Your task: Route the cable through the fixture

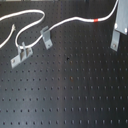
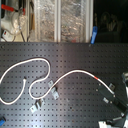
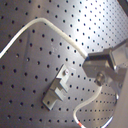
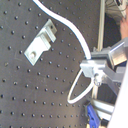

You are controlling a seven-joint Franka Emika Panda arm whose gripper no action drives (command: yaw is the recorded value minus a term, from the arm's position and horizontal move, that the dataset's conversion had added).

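The first exterior view is showing the cable point(image 1: 60, 24) looping across the perforated board point(image 1: 70, 90), passing a metal clip point(image 1: 45, 36) beside a second bracket point(image 1: 21, 54). The gripper point(image 1: 116, 42) is pinching the cable past its red band point(image 1: 98, 20).

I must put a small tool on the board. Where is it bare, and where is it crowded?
In the first exterior view, the black perforated board is bare below the two metal brackets and the cable. The upper strip is crowded: cable loops at the first exterior view's left, the gripper at its right.
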